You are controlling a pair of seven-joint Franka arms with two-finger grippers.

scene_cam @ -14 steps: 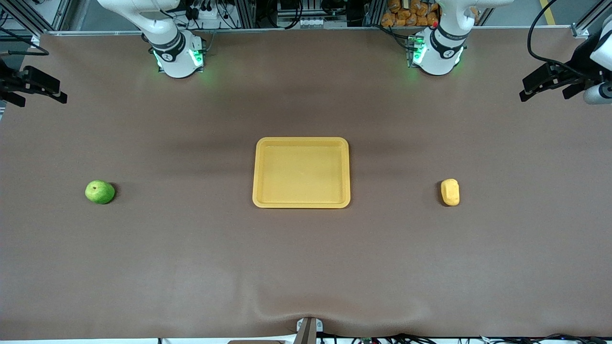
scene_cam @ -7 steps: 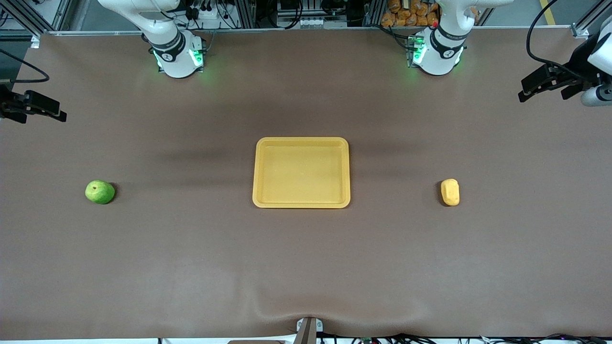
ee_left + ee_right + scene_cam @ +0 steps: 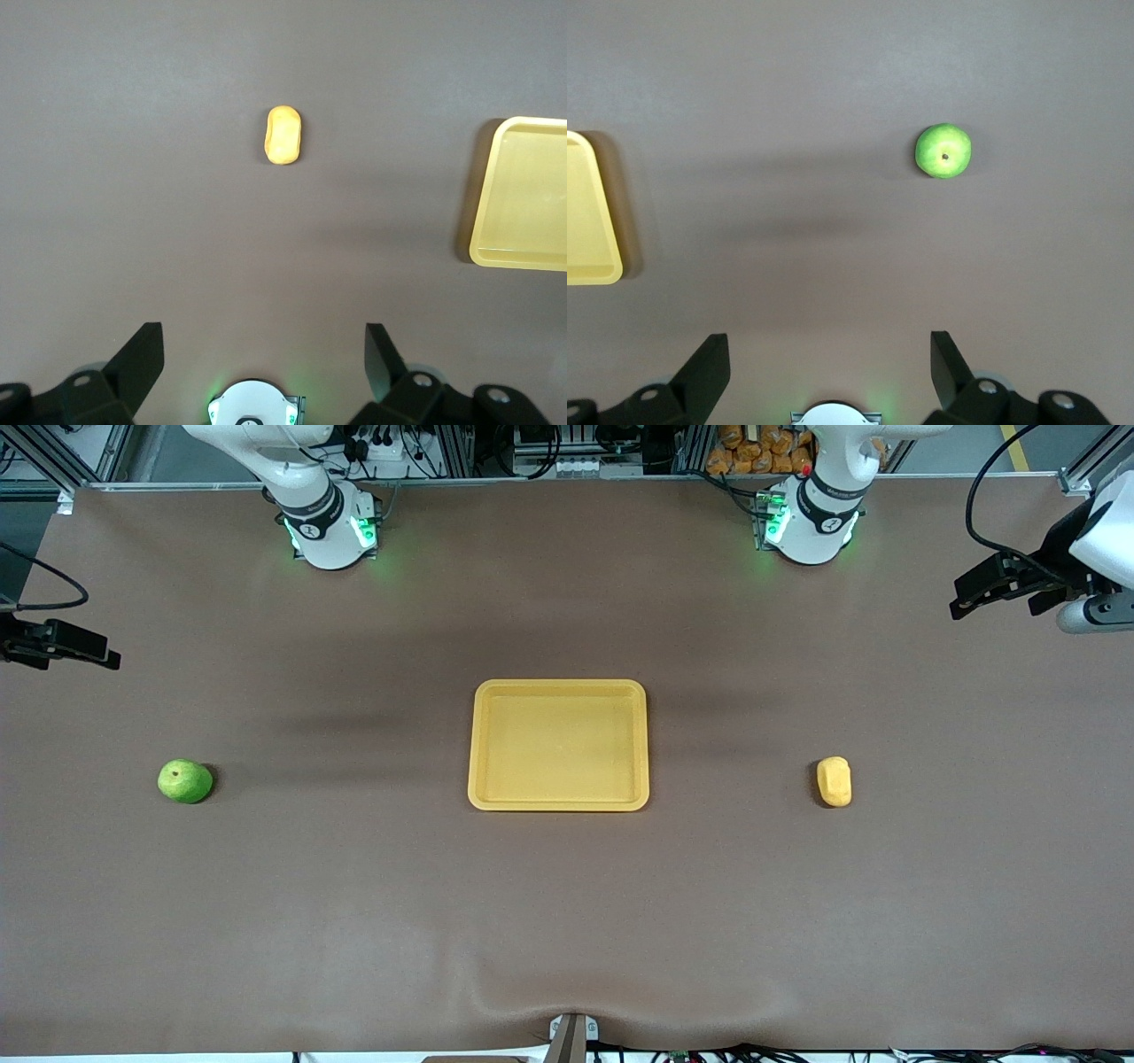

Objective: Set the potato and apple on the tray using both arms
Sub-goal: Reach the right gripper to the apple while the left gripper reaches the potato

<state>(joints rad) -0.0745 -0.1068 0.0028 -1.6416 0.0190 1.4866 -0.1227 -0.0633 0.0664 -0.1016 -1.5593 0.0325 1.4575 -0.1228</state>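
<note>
Brown matting is covering the whole table (image 3: pixel 567 921). Potato (image 3: pixel 834 781) is lying toward the left arm's end, apple (image 3: pixel 185 781) toward the right arm's end, both well apart from the empty yellow tray (image 3: pixel 558 687) sitting between them. Left gripper (image 3: pixel 992 589) and right gripper (image 3: pixel 66 646) are hovering spread wide over the table's ends, holding nothing. Risks: the round apple rolling off under a glancing finger; the potato twisting if pinched off-centre.
</note>
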